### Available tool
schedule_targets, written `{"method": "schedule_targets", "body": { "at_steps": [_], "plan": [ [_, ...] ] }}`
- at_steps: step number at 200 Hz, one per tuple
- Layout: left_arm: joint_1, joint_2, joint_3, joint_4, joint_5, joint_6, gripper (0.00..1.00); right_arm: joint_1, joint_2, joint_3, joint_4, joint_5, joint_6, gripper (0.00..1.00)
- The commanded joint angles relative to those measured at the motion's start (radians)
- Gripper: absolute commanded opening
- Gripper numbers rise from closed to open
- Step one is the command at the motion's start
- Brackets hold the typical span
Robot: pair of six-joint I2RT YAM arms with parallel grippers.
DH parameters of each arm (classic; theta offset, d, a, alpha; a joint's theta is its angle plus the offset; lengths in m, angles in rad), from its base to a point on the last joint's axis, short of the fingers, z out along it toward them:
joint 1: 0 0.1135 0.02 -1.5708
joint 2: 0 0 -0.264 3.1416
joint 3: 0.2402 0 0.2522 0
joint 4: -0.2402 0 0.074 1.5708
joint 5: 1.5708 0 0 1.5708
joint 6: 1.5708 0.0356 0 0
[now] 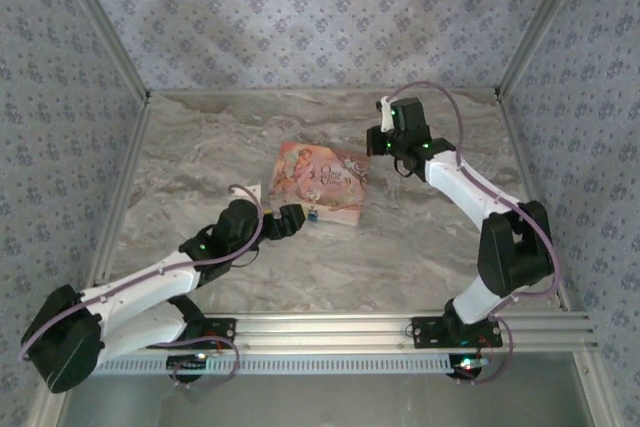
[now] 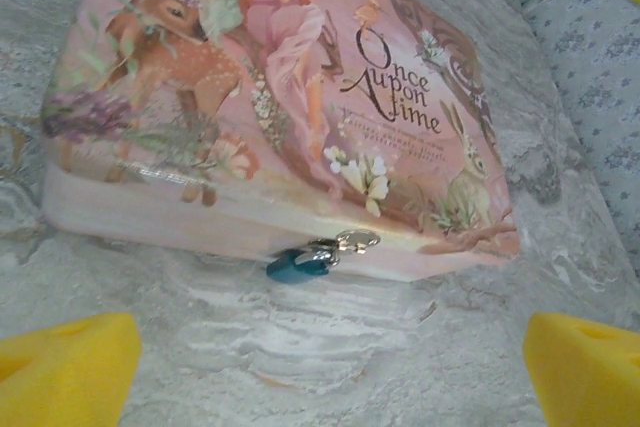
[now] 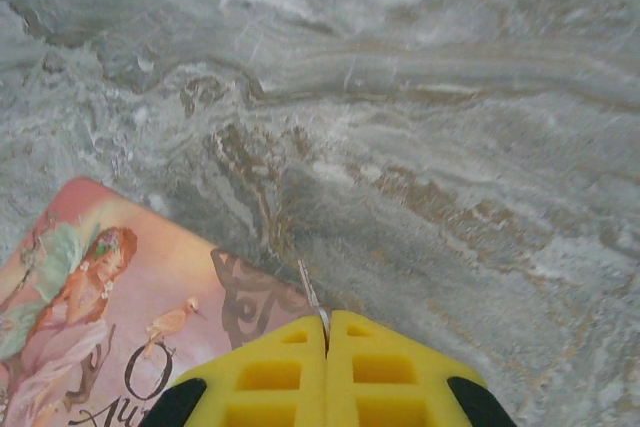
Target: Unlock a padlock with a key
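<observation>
The tiny blue padlock hangs by its silvery end from the front wall of the pink picture tin, resting on the marble. My left gripper stands open just in front of it, yellow fingers wide to either side and nothing between them. From above, the padlock sits right ahead of the left gripper. My right gripper is shut on the key, whose thin metal blade sticks out past the pads. It hovers by the tin's far right corner, well away from the padlock.
The tin lies near the middle of the marble table. Patterned walls and metal rails close the table in on three sides. Open marble lies behind and to the right of the tin.
</observation>
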Motion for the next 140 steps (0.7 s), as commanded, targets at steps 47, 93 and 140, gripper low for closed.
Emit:
{"method": "schedule_targets", "body": {
  "at_steps": [47, 93, 140],
  "plan": [
    [-0.033, 0.127, -0.154, 0.341, -0.038, 0.100, 0.98, -0.028, 0.067, -0.018, -0.005, 0.080, -0.017, 0.00],
    [-0.049, 0.344, -0.095, 0.507, 0.034, 0.250, 0.98, -0.039, 0.159, 0.023, 0.013, 0.097, -0.006, 0.00],
    [-0.051, 0.550, -0.039, 0.652, 0.106, 0.317, 0.98, -0.039, 0.201, 0.049, 0.028, 0.090, -0.004, 0.00]
  ]
}}
